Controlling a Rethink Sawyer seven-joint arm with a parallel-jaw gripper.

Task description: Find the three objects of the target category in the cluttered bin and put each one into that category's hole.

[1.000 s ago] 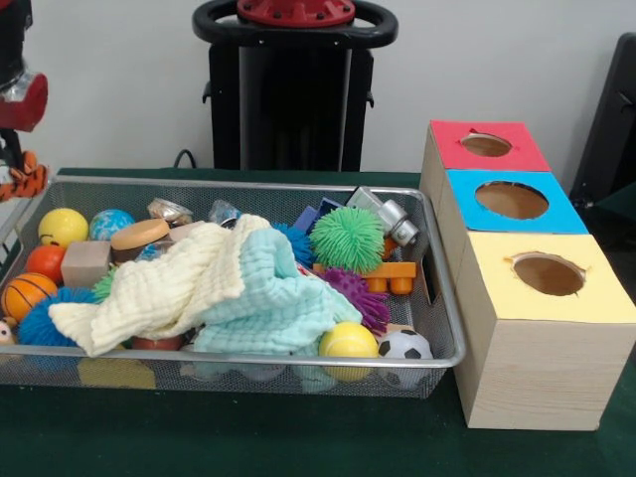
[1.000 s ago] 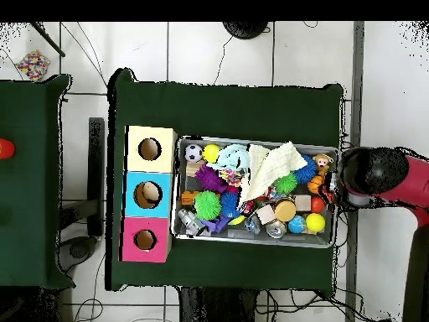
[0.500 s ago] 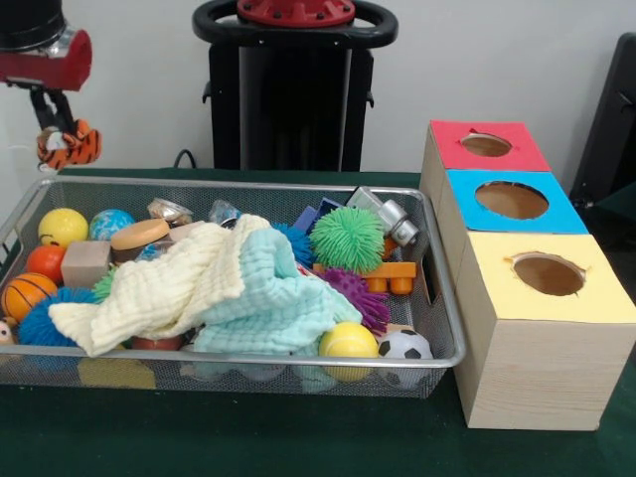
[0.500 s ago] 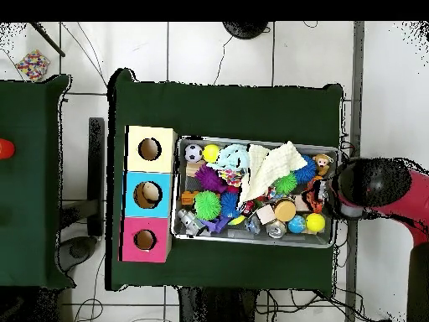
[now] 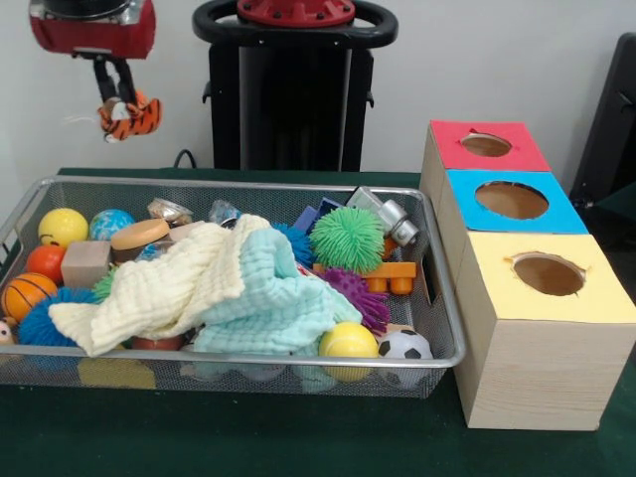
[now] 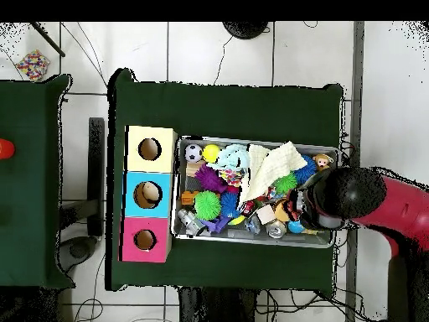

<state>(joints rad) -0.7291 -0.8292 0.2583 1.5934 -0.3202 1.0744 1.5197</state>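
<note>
White tiled floor (image 6: 218,50) (dark grout), pale wall (image 5: 497,60).

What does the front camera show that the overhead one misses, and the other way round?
Only the front view shows the gripper holding a small tiger toy in the air above the wire bin, plus the wooden sides of the boxes. Only the overhead view shows the whole green table, the tiled floor and the cables around it. Both show the bin's clutter, the cloths and the three holes.
</note>
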